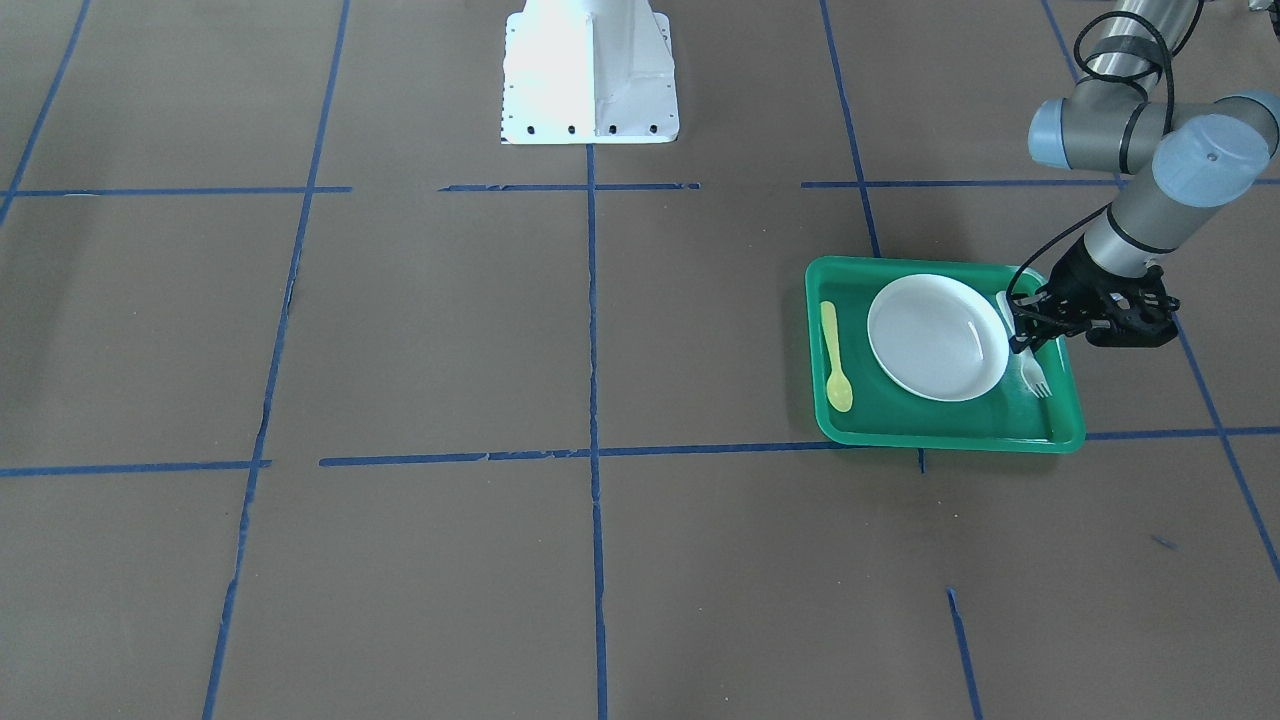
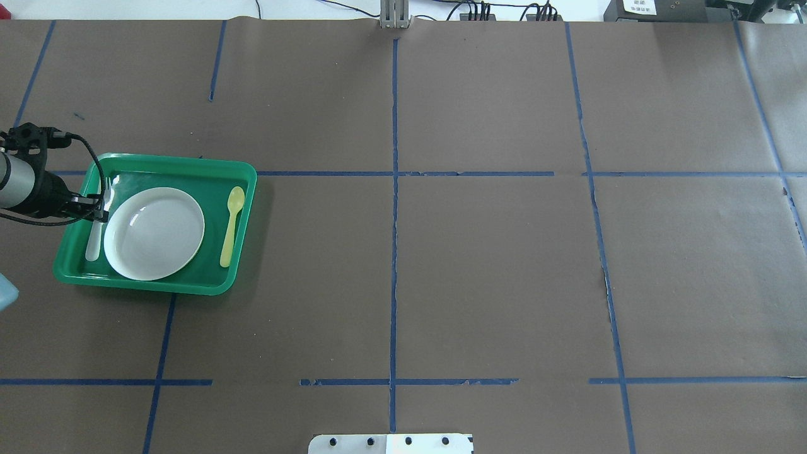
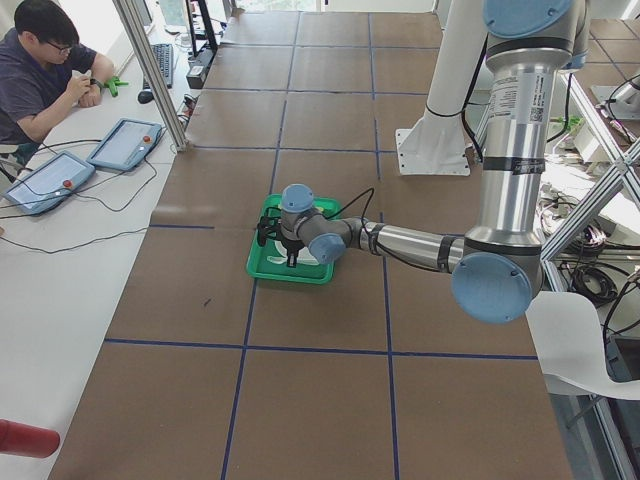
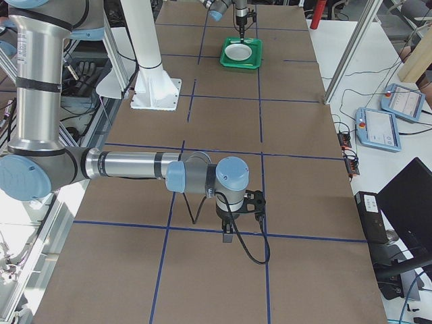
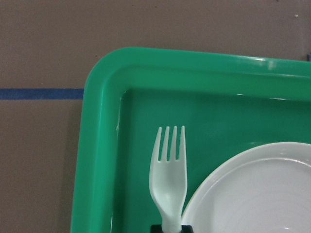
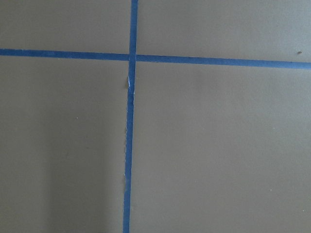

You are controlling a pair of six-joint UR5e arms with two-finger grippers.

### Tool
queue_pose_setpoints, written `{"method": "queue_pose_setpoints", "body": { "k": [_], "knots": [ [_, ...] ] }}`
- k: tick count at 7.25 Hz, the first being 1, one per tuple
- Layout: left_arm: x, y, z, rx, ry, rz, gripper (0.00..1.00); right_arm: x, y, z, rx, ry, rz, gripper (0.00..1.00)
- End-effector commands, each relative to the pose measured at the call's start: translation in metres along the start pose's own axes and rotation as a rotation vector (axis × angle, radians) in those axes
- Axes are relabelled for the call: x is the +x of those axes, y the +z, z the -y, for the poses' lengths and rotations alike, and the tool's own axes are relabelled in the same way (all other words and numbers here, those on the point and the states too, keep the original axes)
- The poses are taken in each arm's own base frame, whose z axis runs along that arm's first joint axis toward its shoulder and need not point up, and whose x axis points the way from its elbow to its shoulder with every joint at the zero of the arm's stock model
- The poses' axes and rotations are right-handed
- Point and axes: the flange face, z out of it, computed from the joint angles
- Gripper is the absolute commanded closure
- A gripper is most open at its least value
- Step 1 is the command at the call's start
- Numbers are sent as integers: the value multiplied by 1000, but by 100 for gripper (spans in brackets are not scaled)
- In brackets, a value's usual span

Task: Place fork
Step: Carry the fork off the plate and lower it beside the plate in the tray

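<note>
Fork: fork (image 5: 168,184) lies in the green tray (image 5: 97,145), btw the tray's left wall and the white plate (image 5: 252,194), just beside the plate's rim.
Axis: runs near-to-far, tines pointing away from the robot.
Left gripper: left gripper (image 1: 1028,338) sits right over the handle, pinched on it as far as you can see.
Next: prob. you let go and lift straight up; mind the plate's rim on the right.
Around: yellow spoon (image 1: 835,360) lies on the plate's other side, well apart.
Right gripper: right gripper (image 4: 228,236) hangs over the table (image 2: 479,265), far off to the right; can't tell if apart or together.
</note>
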Motion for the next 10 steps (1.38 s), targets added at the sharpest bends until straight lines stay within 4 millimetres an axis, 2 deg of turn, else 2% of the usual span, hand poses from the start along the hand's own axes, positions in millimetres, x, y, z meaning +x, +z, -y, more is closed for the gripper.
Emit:
{"method": "queue_pose_setpoints", "body": {
  "k": [1,3,4,5,6,8,9,10],
  "knots": [
    [-4,1,-2,-4,18,5,100,0,0,0,0,0,0,0],
    [-7,1,-4,-5,18,7,100,0,0,0,0,0,0,0],
    [-6,1,-4,-5,26,7,1,0,0,0,0,0,0,0],
    [-5,0,-4,-4,28,5,0,0,0,0,0,0,0,0],
    [-7,-15,5,16,22,-8,0,0,0,0,0,0,0,0],
    [6,-71,23,111,25,-52,0,0,0,0,0,1,0,0],
    [5,-94,29,149,44,-66,0,0,0,0,0,0,0,0],
    [-10,-119,39,139,130,-54,0,0,0,0,0,0,0,0]
  ]
}}
